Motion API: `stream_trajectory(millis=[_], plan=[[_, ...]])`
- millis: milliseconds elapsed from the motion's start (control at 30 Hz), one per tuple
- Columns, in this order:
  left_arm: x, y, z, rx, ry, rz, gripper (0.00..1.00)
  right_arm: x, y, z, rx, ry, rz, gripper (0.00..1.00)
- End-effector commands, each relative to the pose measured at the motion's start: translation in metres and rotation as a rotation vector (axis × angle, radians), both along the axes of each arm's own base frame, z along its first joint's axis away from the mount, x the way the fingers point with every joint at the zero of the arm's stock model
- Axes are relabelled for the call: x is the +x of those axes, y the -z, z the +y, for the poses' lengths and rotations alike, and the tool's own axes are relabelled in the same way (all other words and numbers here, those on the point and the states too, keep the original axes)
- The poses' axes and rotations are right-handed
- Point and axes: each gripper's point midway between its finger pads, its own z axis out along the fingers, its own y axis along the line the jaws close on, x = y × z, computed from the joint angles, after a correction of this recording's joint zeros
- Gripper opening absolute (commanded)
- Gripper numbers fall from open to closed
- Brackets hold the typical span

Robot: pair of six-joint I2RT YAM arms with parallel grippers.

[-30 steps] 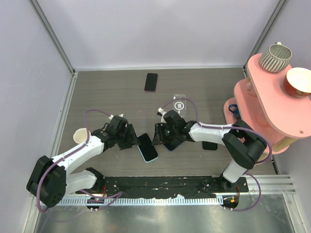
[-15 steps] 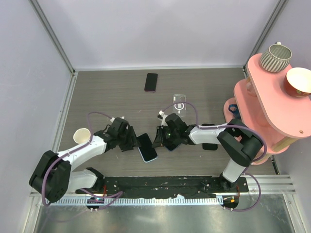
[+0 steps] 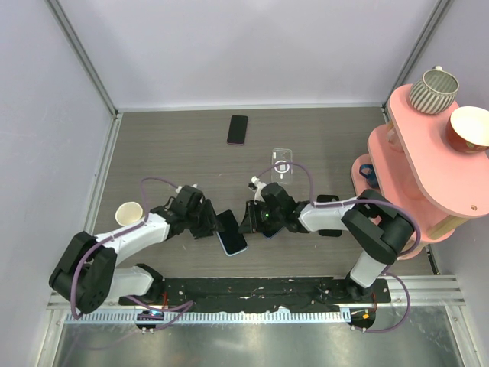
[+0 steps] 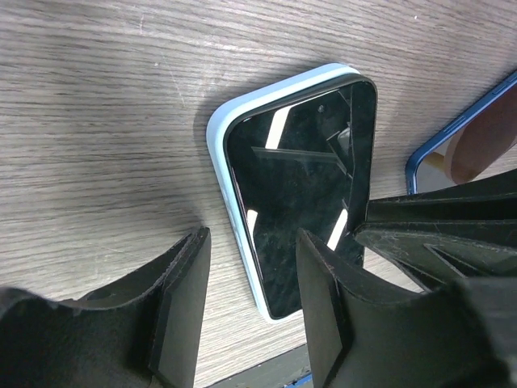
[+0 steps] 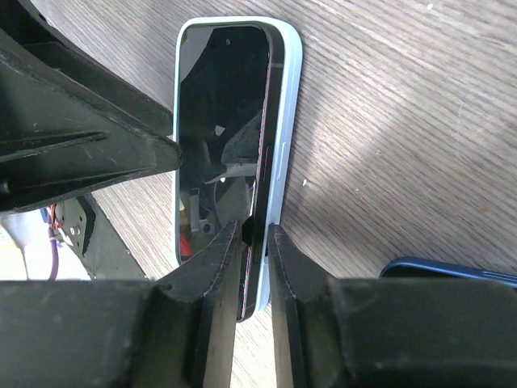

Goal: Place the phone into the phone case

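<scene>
**benchrat:** Which step were you on there? Was the phone anywhere near the case?

**me:** Honestly, yes. The phone sat on its light-blue case, partly fitted. A clear phone case lay flat on the surface [image 3: 168,145] with nothing in it. Another phone [image 3: 332,232], an all-black one, sat well apart from the clear case, on the side toward my arm bases, half tucked under the right forearm. Neither claw had it.

**benchrat:** So what were the claws doing?

**me:** Both were at the phone on the light-blue case [image 3: 231,233]. That one also lay on the arm-base side of the clear case, but over toward the left arm. My right claw [image 5: 254,234] was almost closed, pinching that phone's long edge between its fingers. My left claw [image 4: 250,242] stood about half open over the near end of it. One finger was just off the rim and the other over the screen, gripping nothing as far as I could see.

**benchrat:** Wrong phone, then?

**me:** That wasn't my read: both claws were working the phone and its light-blue case, with the real job well under way. The next move, I figured, called for keeping the right claw working at that edge. Then it had to keep working on the phone in the light-blue case.
</scene>
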Motion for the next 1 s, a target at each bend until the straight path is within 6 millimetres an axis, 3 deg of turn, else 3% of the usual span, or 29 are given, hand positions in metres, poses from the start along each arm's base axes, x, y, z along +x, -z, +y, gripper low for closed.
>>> stream_trajectory(millis=[0,167,433,733,833,867,967], plan=[[0.006,-0.002,-0.011,-0.061,-0.002,-0.011,0.49,-0.019,0.033,-0.015,-0.113,-0.014,0.053,0.25],[0.005,-0.007,-0.015,-0.113,-0.008,-0.030,0.49,-0.021,0.035,-0.013,-0.086,-0.014,0.065,0.23],[0.001,-0.002,-0.012,-0.092,0.001,-0.017,0.48,-0.031,0.067,-0.027,-0.174,-0.046,0.090,0.17],[0.001,0.003,-0.014,-0.088,0.012,-0.004,0.46,-0.037,0.083,-0.034,-0.180,-0.001,0.117,0.08],[0.000,0.001,-0.013,-0.093,0.008,-0.007,0.46,-0.033,0.089,-0.044,-0.283,0.025,0.080,0.09],[-0.001,0.001,-0.013,-0.093,0.007,-0.006,0.47,-0.029,0.090,-0.046,-0.324,0.037,0.045,0.15],[0.001,-0.001,-0.012,-0.090,0.012,-0.019,0.46,-0.024,0.070,-0.037,-0.305,0.030,0.011,0.24]])
